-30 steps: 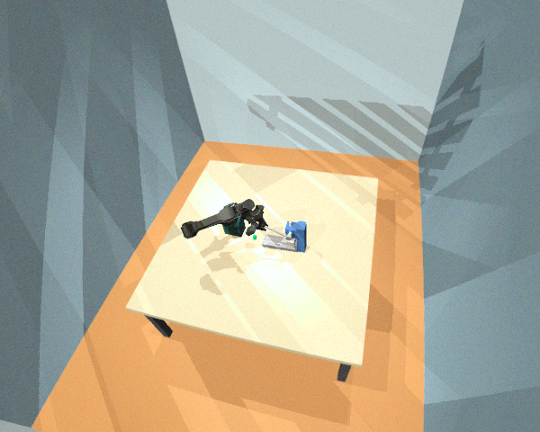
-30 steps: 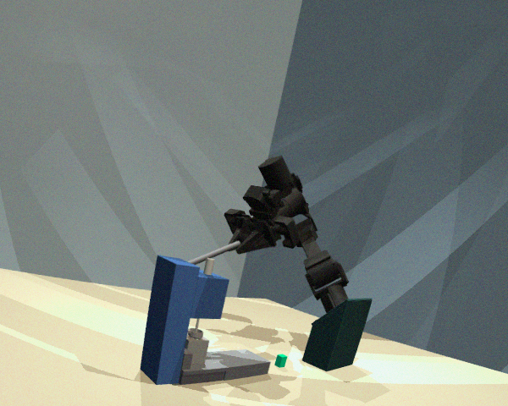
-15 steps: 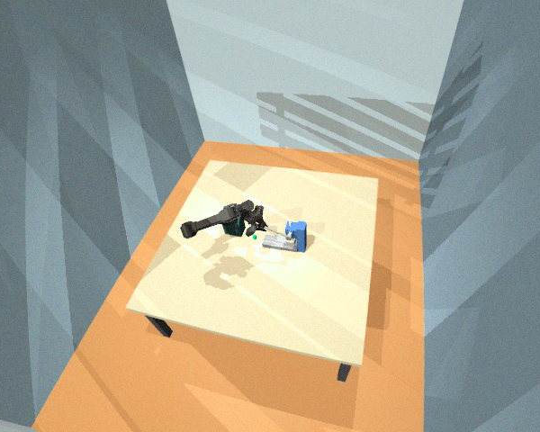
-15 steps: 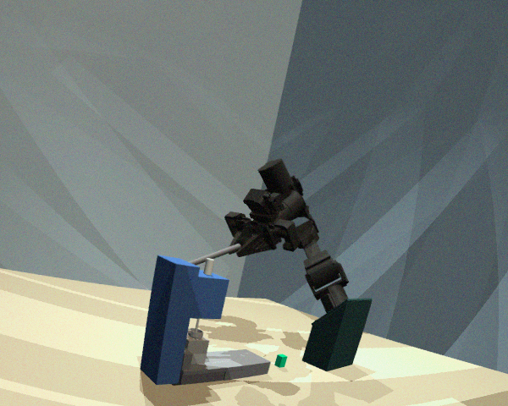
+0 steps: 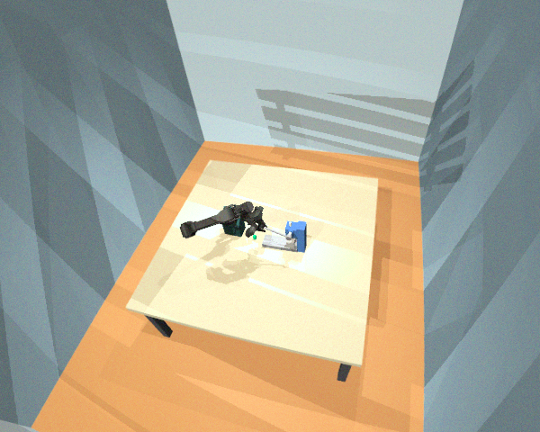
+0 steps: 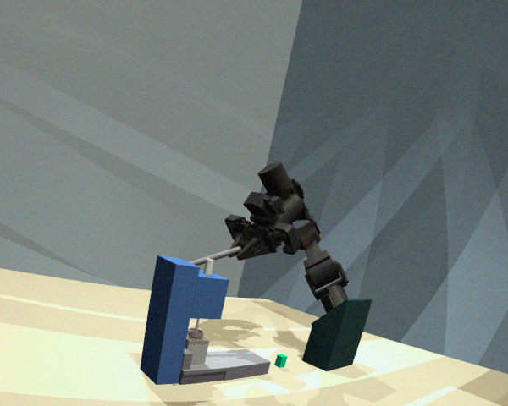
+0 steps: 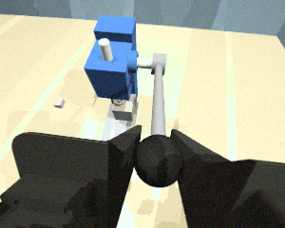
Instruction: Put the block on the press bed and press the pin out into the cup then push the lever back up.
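The blue press (image 5: 301, 238) (image 6: 162, 323) (image 7: 109, 73) stands upright on the tabletop (image 5: 307, 307) (image 6: 70, 349) (image 7: 256, 95), its grey bed (image 5: 273, 240) (image 6: 247, 365) (image 7: 115, 130) extending toward the robot. The block (image 6: 197, 350) (image 7: 123, 112), pale grey, sits on that bed at the press end, beneath the overhanging blue head and close to the column. A thin rod, the punch (image 6: 196, 324), comes down from the head to a round, ring-like feature on top of the block. Exact alignment with the pin cannot be certified: the pin is not distinguishable at this size.

The jaws are closed on the black knob (image 7: 159, 161) at the free end of the lever (image 5: 275, 231) (image 6: 217, 255) (image 7: 159, 102), one finger on either side. In the exterior view the lever slopes upward from the press to the jaws. A pale cylinder (image 6: 209, 266) (image 7: 105, 49) protrudes above the head.

The black arm (image 5: 210, 221) (image 6: 326, 272) rises from a dark green pedestal (image 5: 233, 229) (image 6: 333, 345) and reaches toward the press. A small green cube (image 5: 254, 237) (image 6: 281, 360) lies between pedestal and bed, touching neither. The wrist view also records a small whitish cube (image 7: 59, 103) on the tabletop, apart from the press.
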`<state>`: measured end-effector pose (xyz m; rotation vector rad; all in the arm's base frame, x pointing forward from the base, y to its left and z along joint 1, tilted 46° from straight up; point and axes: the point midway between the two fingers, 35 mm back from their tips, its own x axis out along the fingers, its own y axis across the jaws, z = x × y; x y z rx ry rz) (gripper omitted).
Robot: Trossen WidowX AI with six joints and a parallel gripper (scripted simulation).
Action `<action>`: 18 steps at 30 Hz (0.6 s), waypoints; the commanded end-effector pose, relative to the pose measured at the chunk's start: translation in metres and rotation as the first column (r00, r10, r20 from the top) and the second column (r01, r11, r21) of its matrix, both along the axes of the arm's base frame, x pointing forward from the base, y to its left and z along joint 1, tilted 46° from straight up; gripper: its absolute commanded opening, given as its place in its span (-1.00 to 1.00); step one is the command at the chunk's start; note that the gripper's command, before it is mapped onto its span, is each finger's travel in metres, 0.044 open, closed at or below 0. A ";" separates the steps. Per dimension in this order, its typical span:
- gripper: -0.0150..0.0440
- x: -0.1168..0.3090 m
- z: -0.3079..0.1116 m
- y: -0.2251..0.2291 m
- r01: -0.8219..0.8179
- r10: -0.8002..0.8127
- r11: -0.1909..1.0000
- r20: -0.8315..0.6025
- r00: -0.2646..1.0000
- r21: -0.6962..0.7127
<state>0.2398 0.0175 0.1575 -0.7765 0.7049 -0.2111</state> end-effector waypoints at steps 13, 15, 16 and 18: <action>-0.49 -0.004 -0.011 -0.012 0.015 -0.016 1.000 -0.017 1.000 -0.019; -0.49 -0.005 -0.012 -0.013 0.015 -0.016 1.000 -0.017 1.000 -0.019; -0.49 -0.005 -0.012 -0.013 0.015 -0.016 1.000 -0.017 1.000 -0.019; -0.49 -0.005 -0.013 -0.014 0.015 -0.016 1.000 -0.017 1.000 -0.019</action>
